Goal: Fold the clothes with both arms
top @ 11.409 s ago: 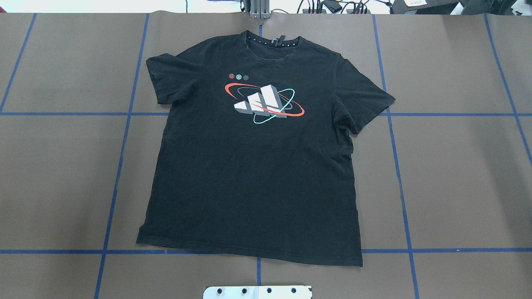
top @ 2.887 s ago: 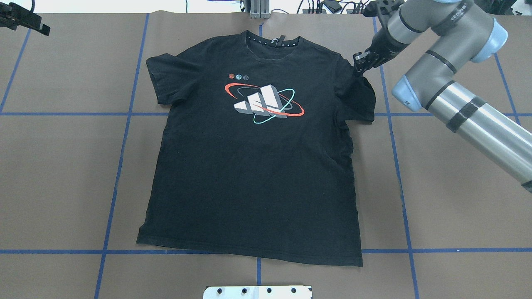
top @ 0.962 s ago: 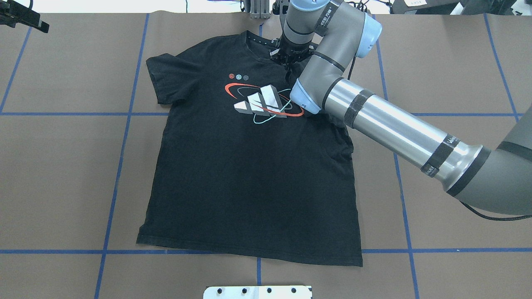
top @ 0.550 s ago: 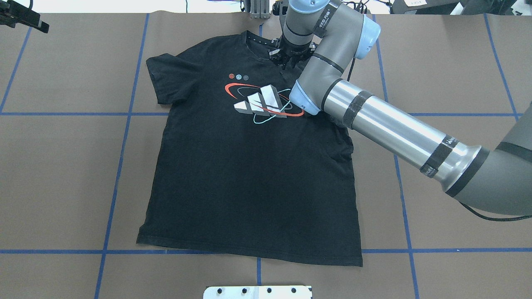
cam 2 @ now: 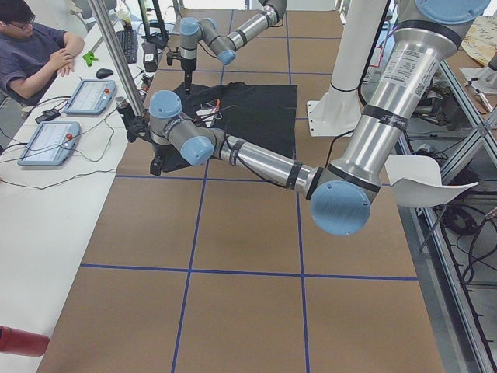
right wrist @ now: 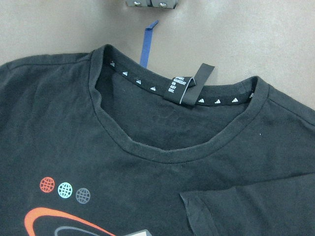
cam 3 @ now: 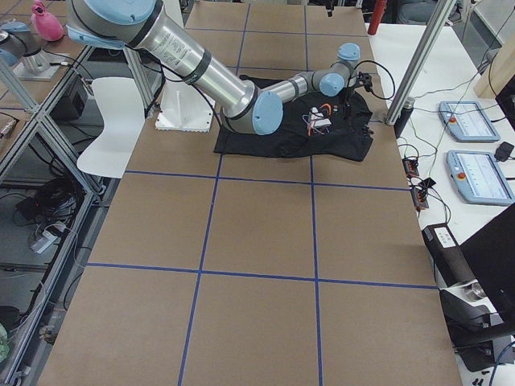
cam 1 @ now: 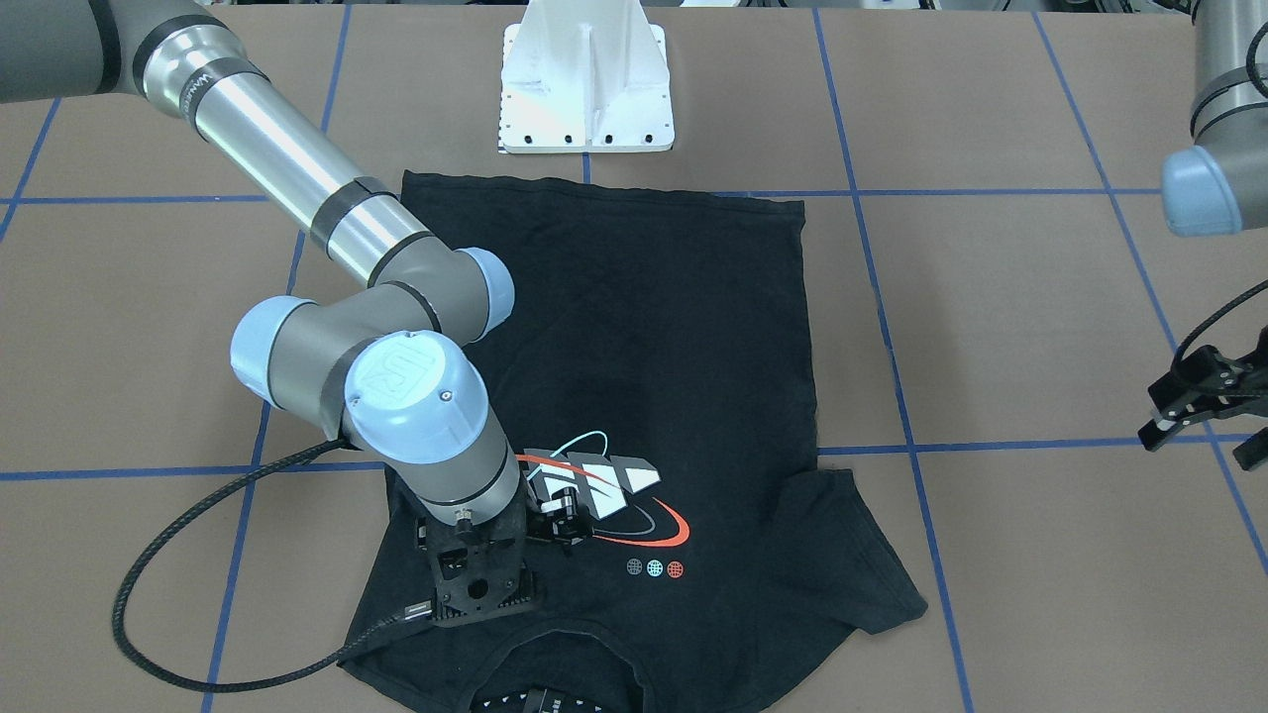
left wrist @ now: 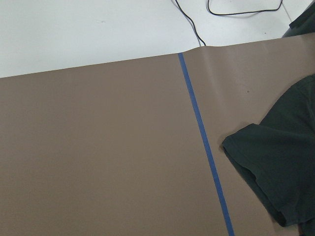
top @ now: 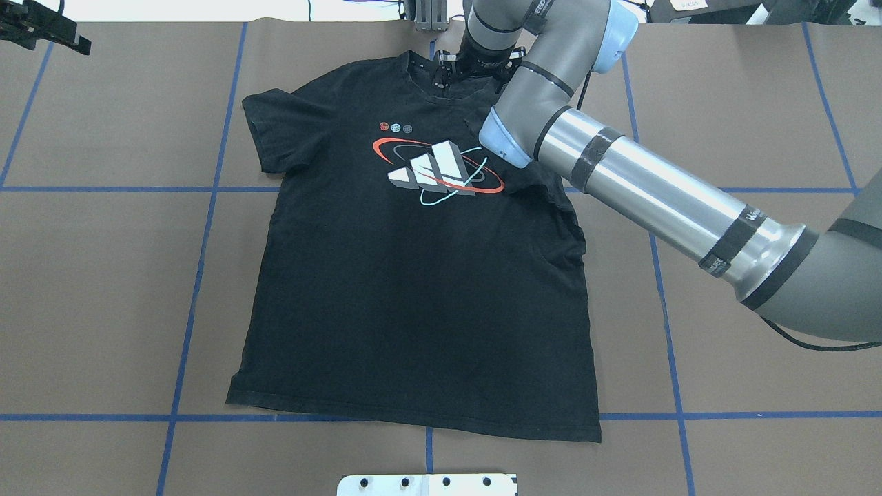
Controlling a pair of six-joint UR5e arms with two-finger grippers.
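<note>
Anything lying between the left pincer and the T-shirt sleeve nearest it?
Nothing visible does. Between the left pincer and the T-shirt sleeve on its side there is only brown table cover with blue tape lines. The right arm is over the collar, off that path.

Brown table (top: 103, 289), blue tape grid (top: 103, 189), black T-shirt (top: 413, 310) flat, sleeve (right wrist: 256, 206) apparently folded inward, white mount plate (cam 1: 584, 134)

Taped brown table (top: 103, 275), white mount (cam 1: 586, 79), seated person (cam 2: 31, 50)

Black T-shirt (top: 413, 310) with white-grey blocks, red and teal ovals; brown table (top: 758, 103) with blue grid lines.
</note>
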